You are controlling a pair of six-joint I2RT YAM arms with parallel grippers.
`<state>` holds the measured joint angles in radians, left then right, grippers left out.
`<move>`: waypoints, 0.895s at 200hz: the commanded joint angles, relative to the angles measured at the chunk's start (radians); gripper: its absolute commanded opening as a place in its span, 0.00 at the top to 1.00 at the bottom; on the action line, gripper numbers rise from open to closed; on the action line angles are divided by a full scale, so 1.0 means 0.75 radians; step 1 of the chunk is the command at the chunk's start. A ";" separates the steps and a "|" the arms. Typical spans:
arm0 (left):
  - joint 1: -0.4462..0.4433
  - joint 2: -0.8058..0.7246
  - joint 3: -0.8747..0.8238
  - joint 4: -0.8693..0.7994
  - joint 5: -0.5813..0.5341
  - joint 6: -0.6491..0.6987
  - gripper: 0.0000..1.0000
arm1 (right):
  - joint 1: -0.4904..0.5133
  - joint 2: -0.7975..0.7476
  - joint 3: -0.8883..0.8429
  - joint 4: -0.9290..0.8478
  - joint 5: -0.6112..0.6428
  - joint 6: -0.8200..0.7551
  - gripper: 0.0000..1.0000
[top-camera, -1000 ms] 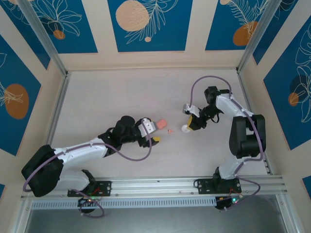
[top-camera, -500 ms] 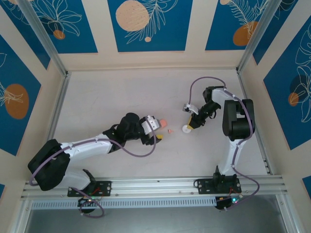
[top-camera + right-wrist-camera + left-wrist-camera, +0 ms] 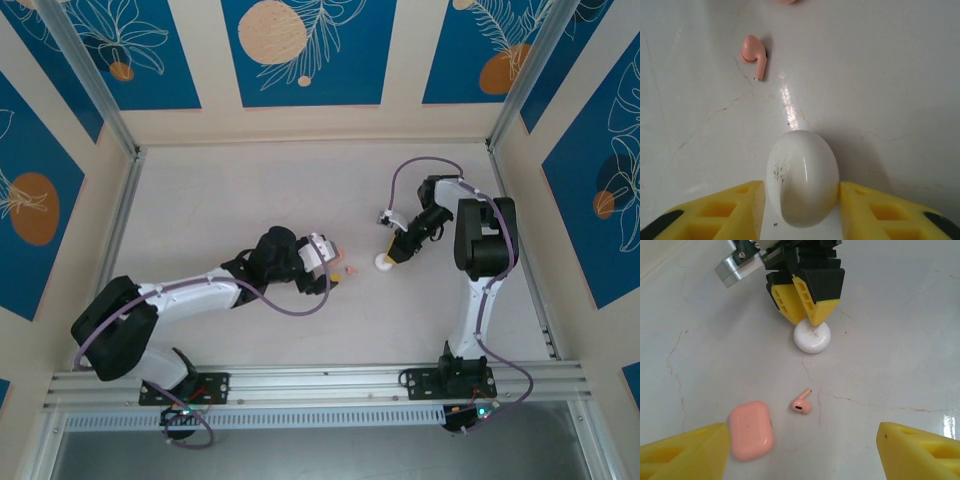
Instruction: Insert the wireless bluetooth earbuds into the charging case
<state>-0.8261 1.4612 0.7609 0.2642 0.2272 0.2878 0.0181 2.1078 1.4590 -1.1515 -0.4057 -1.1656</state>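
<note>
The salmon-pink charging case (image 3: 751,430) lies shut on the table, right beside my left gripper's left finger. One coral-pink earbud (image 3: 801,406) lies loose just beyond the case, between it and a white round disc (image 3: 812,336). My left gripper (image 3: 802,450) is open wide, with nothing between its fingers. My right gripper (image 3: 801,200) straddles the white disc (image 3: 802,177), jaws parted: its right finger touches the disc and a thin gap shows at the left one. The earbud (image 3: 753,51) lies ahead of that gripper. From above, the case (image 3: 337,254) and earbud (image 3: 350,269) sit mid-table.
The white disc (image 3: 383,264) rests on the table under the right gripper (image 3: 392,255), a short way right of the earbud. The two grippers face each other closely across the earbud. The pale tabletop (image 3: 230,200) has fine cracks and walls on three sides.
The left arm has slid right, bringing its open gripper a little closer to the case and earbud. The right gripper's jaws have widened around the white disc.
</note>
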 commanded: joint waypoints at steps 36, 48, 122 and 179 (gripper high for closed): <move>-0.005 0.035 0.092 -0.062 -0.002 -0.002 0.25 | -0.010 0.001 0.061 0.057 -0.022 0.036 0.53; -0.005 0.038 0.104 -0.080 -0.008 -0.011 0.24 | -0.010 -0.015 0.065 0.073 -0.024 0.045 0.53; -0.002 0.069 0.366 -0.510 -0.114 -0.191 0.25 | 0.000 -0.429 -0.107 0.449 -0.260 0.431 0.49; 0.007 0.230 0.748 -1.027 -0.048 -0.359 0.21 | 0.021 -0.755 -0.354 0.891 -0.339 0.982 0.49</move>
<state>-0.8253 1.5787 1.2022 -0.2600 0.1638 0.0971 0.0387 1.5963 1.2541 -0.6415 -0.6041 -0.6563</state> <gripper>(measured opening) 0.777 0.511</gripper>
